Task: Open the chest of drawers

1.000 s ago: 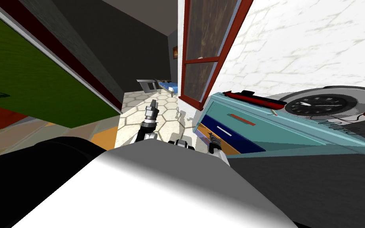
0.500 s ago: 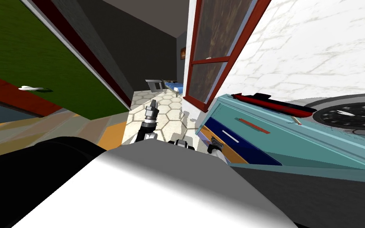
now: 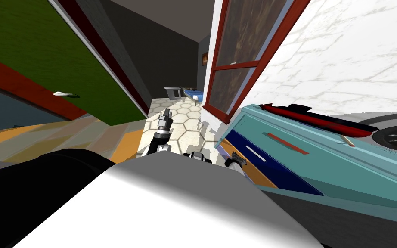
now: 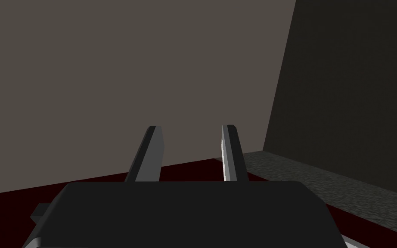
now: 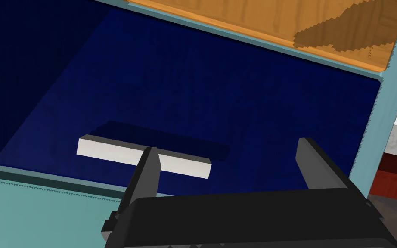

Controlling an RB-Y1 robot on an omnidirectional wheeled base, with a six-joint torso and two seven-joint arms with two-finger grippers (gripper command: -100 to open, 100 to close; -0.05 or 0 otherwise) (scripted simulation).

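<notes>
The right gripper [image 5: 227, 146] stood nearest, close in front of the chest, its two blades spread wide and holding nothing. Just beyond them lay the short white bar handle [image 5: 120, 151]. One blade crossed in front of the bar, while the other stood over bare panel, so the handle sat off centre in the gap. The bar was mounted on the dark blue drawer front [image 5: 193, 86], which looked flush with its frame and therefore not yet opened.

This drawer was the middle one of the teal chest of drawers [image 3: 344, 163], which stood to the robot's right against a white wall.

Recommended procedure:
- Shift the hand along the bar until the handle is centred between the blades.
- The blades appeared to line up along the bar, so roll the wrist to let them close across its thin section.
- Advance, clamp firmly, then pull straight out along the drawer's travel. A skewed pull could slip or bind.

Farther off, the left gripper [image 4: 190, 127] was extended over the pale hexagon-tiled floor [image 3: 184, 116], its blades a narrow gap apart and empty.
</notes>
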